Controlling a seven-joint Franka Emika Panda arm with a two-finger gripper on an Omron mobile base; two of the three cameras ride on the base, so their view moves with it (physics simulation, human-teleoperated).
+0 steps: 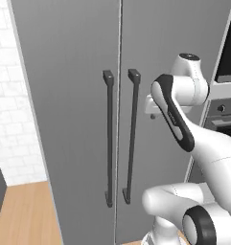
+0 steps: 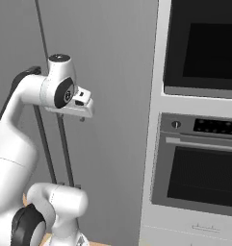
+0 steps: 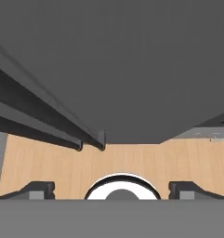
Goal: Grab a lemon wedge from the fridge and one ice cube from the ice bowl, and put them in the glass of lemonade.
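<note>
The fridge (image 1: 74,72) is a tall matte grey cabinet, and both its doors are closed. Two long dark bar handles (image 1: 109,139) (image 1: 132,136) run down either side of the centre seam. My gripper (image 2: 71,116) hangs in front of the right door (image 2: 108,72), a little right of the handles (image 2: 64,144) and at about the height of their tops, pointing down. In the hand view its fingertips (image 3: 36,188) stand wide apart, open with nothing between them, over the handles' (image 3: 43,123) lower ends and the floor. The lemon wedge, ice bowl and glass of lemonade are out of view.
A black oven (image 2: 204,163) and a dark microwave (image 2: 204,43) sit stacked in a white column just right of the fridge. A white brick wall (image 1: 6,95) lies to the left, above a wooden floor (image 1: 26,210). My own arm folds close to the right door.
</note>
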